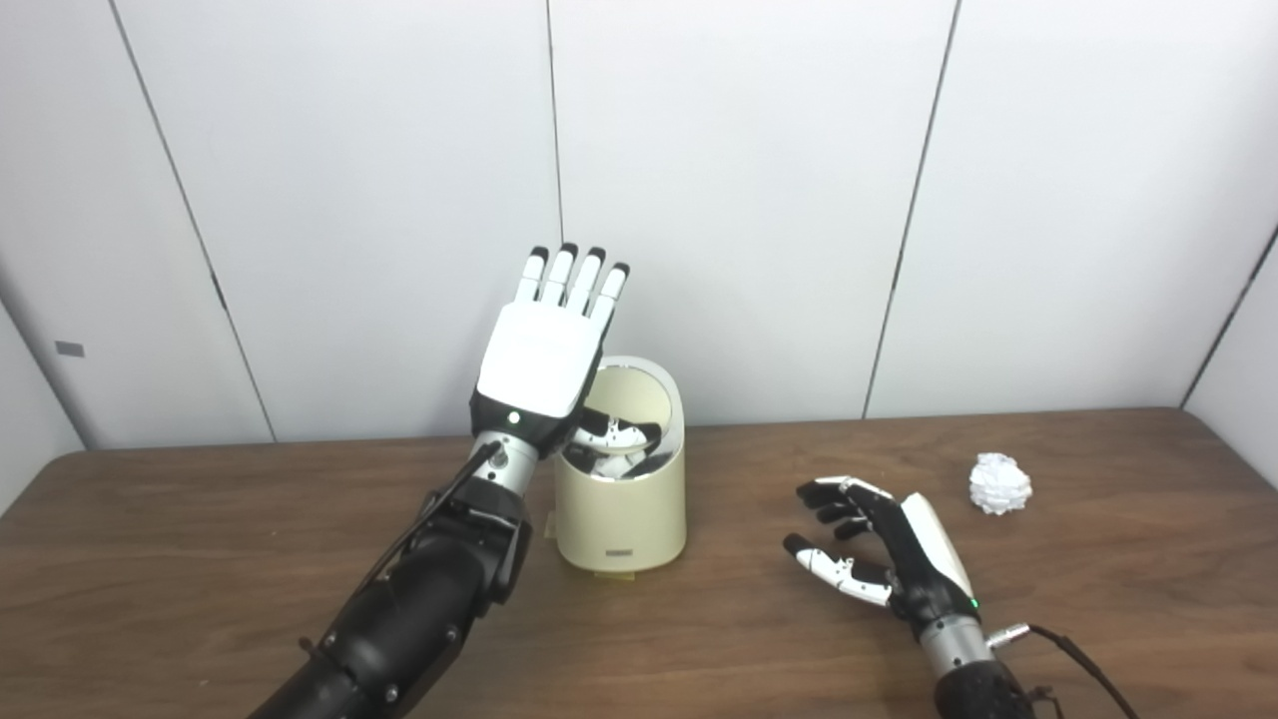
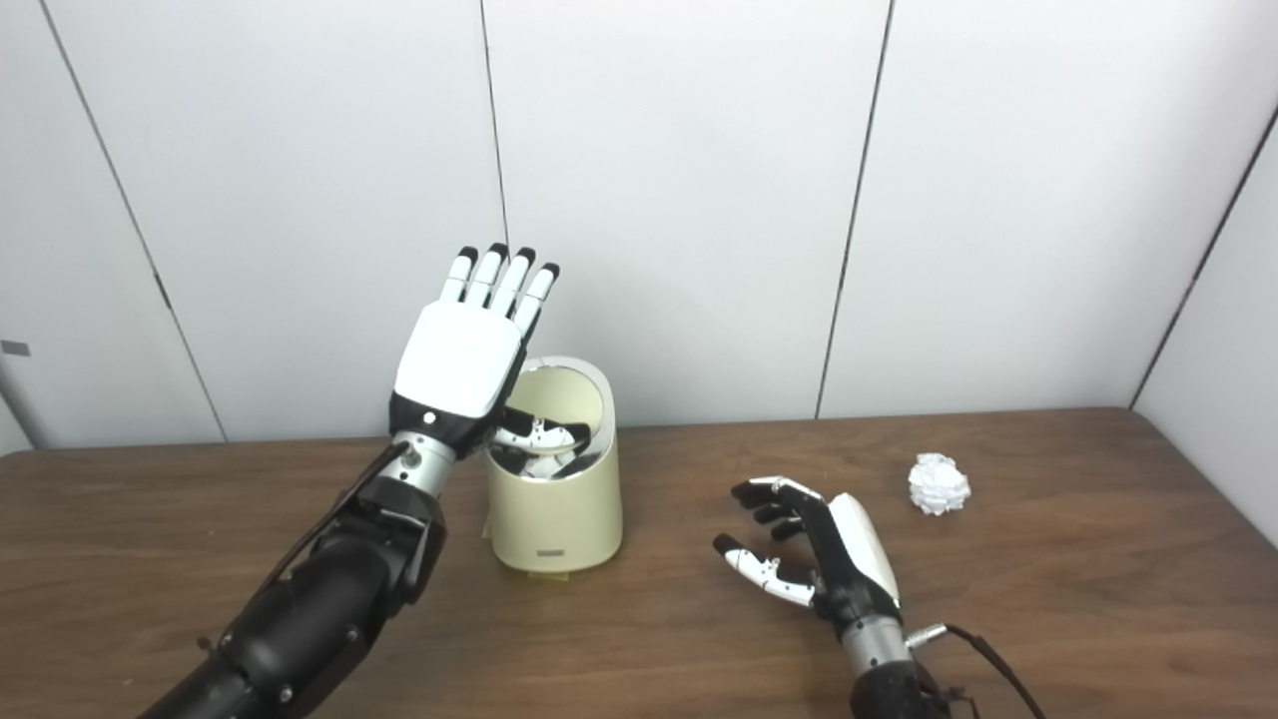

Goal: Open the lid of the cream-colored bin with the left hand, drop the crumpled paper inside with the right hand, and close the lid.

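Bin (image 1: pixel 621 499): cream-colored, upright on the table (image 1: pixel 699 639), left of center toward the far edge; its lid (image 1: pixel 639 394) lies within the top rim.
Left hand (image 1: pixel 544 350): lifted above the bin's left rim, fingers straight and together, pointing up; released, holding nothing.
Right hand (image 1: pixel 879 544): low over the table to the right of the bin, fingers spread and curled loosely, empty.
Paper ball (image 1: pixel 999 483): white, crumpled, lying on the table just right of the right hand, apart from it.
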`<action>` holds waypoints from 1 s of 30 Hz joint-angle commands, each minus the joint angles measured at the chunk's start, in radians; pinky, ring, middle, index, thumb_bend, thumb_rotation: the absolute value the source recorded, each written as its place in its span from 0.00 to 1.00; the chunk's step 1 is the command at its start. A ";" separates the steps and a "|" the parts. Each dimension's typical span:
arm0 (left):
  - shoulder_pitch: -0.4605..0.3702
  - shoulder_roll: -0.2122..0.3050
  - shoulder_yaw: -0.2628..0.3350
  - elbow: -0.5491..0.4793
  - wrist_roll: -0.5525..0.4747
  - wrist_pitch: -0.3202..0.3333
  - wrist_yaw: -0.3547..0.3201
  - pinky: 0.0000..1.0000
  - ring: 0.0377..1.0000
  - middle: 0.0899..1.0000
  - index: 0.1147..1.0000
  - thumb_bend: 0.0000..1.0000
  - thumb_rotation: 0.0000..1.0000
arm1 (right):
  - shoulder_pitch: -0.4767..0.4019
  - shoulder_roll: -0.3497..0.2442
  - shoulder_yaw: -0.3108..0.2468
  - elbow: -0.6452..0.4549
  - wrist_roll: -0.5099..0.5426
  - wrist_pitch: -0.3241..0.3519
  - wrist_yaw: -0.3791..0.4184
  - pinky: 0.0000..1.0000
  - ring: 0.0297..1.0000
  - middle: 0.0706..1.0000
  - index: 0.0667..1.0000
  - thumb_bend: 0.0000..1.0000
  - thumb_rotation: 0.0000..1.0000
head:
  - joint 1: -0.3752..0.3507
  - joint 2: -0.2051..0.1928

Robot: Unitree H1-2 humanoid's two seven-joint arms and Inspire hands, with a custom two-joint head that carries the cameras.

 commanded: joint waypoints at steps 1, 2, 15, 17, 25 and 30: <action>0.003 0.018 0.029 0.035 -0.010 0.003 0.028 1.00 1.00 1.00 1.00 1.00 0.44 | -0.027 -0.012 -0.006 -0.017 0.001 -0.021 -0.007 0.59 0.67 0.67 0.65 0.31 0.35 | -0.001 0.000; 0.005 0.011 0.039 0.033 -0.014 0.006 0.034 1.00 1.00 1.00 1.00 0.91 0.65 | -0.028 -0.012 -0.006 -0.014 0.000 -0.024 -0.008 0.59 0.67 0.67 0.65 0.31 0.35 | -0.001 -0.001; -0.006 -0.034 0.120 -0.069 -0.012 0.103 -0.093 1.00 1.00 1.00 0.99 0.78 1.00 | -0.033 -0.008 -0.006 -0.003 0.003 -0.023 -0.011 0.59 0.67 0.68 0.64 0.31 0.32 | 0.001 -0.009; -0.008 -0.042 0.130 -0.080 -0.010 0.120 -0.097 1.00 1.00 1.00 0.99 0.78 1.00 | -0.034 -0.009 -0.005 -0.001 0.006 -0.025 -0.009 0.59 0.67 0.68 0.65 0.31 0.33 | 0.001 -0.010; -0.016 -0.064 0.191 -0.129 -0.049 0.130 -0.104 1.00 1.00 1.00 1.00 0.78 1.00 | -0.039 -0.010 0.000 0.011 -0.007 -0.031 -0.019 0.59 0.66 0.67 0.64 0.31 0.32 | 0.004 -0.016; -0.017 -0.067 0.210 -0.147 -0.051 0.124 -0.113 1.00 1.00 1.00 0.99 0.81 1.00 | -0.040 -0.007 -0.001 0.013 -0.006 -0.024 -0.017 0.59 0.67 0.67 0.64 0.31 0.32 | 0.003 -0.019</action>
